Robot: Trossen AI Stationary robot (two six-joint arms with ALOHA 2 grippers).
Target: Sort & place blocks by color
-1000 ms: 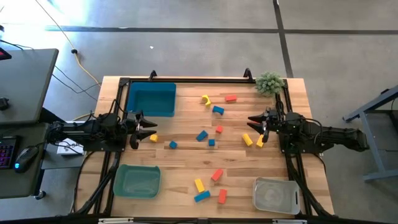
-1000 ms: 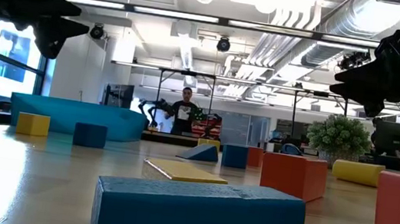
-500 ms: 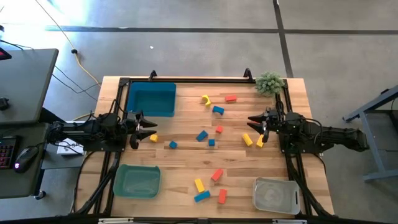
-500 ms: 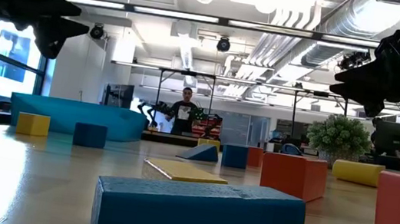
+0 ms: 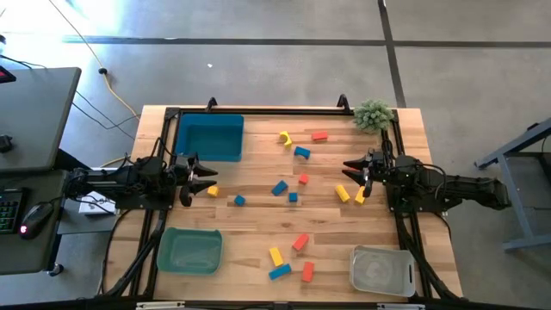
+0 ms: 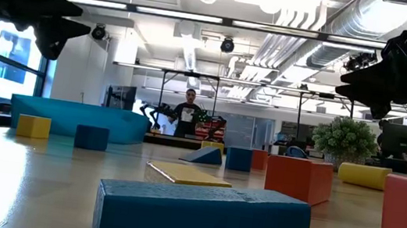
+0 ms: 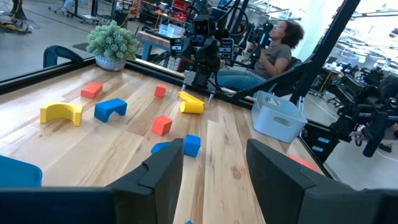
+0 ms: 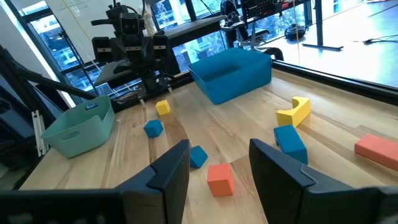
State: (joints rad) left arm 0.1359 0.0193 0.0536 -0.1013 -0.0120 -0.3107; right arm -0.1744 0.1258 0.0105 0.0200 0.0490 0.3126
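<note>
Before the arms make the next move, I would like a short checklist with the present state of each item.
1. Left gripper empty, fingers apart: ok.
2. Right gripper empty, fingers apart: ok.
3. Blue bin free of blocks: ok.
4. Green bin and clear bin free of blocks: ok.
5. Yellow cube near the left gripper lies free on the table: ok.
6. Which bin takes which colour: cannot tell.
</note>
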